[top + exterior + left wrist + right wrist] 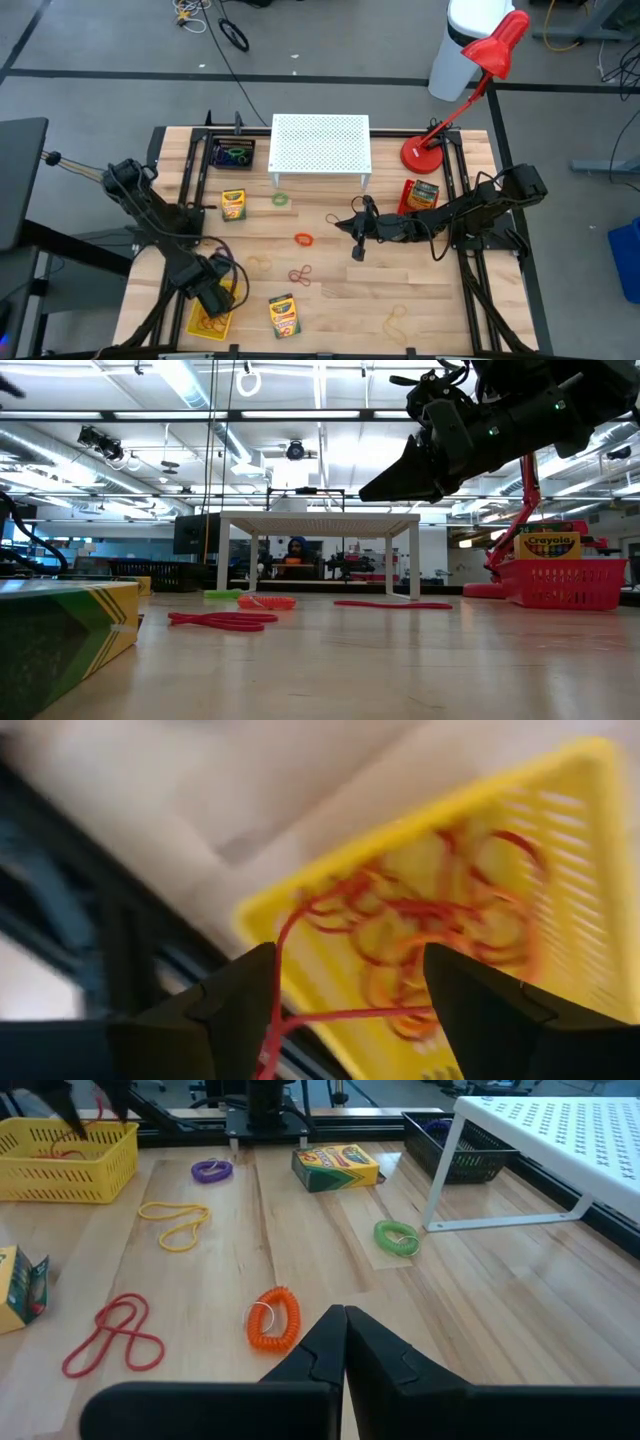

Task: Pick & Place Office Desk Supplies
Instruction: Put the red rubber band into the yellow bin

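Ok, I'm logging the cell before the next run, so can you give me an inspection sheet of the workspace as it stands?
Surface: wooden table, nothing spilled that I can see.
Job's things: rubber bands in the yellow basket; two crayon boxes, orange loop, green loop and red band loose on the wood.
Clutter: white stand, red lamp.
Grippers: left gripper open over the yellow basket, a red strand across its fingers; right gripper shut, empty, mid-table.
Cables: loose cables on the floor behind.
Surroundings: person far behind the table.
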### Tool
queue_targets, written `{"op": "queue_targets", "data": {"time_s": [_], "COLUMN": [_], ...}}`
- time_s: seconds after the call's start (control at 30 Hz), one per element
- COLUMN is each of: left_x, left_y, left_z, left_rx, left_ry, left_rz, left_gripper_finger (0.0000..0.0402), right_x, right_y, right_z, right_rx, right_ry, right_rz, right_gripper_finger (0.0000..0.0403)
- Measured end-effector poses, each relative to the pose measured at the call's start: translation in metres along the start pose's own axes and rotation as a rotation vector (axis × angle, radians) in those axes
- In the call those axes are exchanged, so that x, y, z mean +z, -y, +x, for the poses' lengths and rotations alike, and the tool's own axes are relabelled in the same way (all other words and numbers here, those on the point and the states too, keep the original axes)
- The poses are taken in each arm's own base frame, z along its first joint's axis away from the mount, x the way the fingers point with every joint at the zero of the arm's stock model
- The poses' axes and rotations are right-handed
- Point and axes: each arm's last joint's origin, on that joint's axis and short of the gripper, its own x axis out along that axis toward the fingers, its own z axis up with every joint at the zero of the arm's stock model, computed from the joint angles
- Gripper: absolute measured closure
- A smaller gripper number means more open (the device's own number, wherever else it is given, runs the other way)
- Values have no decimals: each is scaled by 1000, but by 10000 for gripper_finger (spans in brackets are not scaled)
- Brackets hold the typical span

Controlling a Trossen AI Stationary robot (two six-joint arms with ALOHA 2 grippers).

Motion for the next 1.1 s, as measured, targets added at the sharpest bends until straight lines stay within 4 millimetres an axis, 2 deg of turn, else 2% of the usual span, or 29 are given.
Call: {"op": "queue_targets", "data": {"time_s": [0.17,0.4,0.6,0.8,0.93,1.1], "left_x": [2,3,4,1,-4,-14], "left_y": [-10,-13,-18,-19,-13,-9], "left_z": [0,-1,-5,-26,-36,-38], "left_rx": [100,123,186,254,204,144], "left_ry": [48,97,108,121,121,145], "left_rz": [-38,-39,-43,-34,13,119], "left_gripper_finger": [162,173,149,127,131,161], "right_x": [0,1,1,1,1,1], "right_y": [0,0,0,0,0,0], "right_z": [0,0,0,0,0,0], "right_rx": [0,1,1,1,1,1], "right_ry": [0,5,6,6,6,6], "right_rz": [0,2,2,2,3,3], "right_gripper_finger": [386,386,386,386,386,386]}}
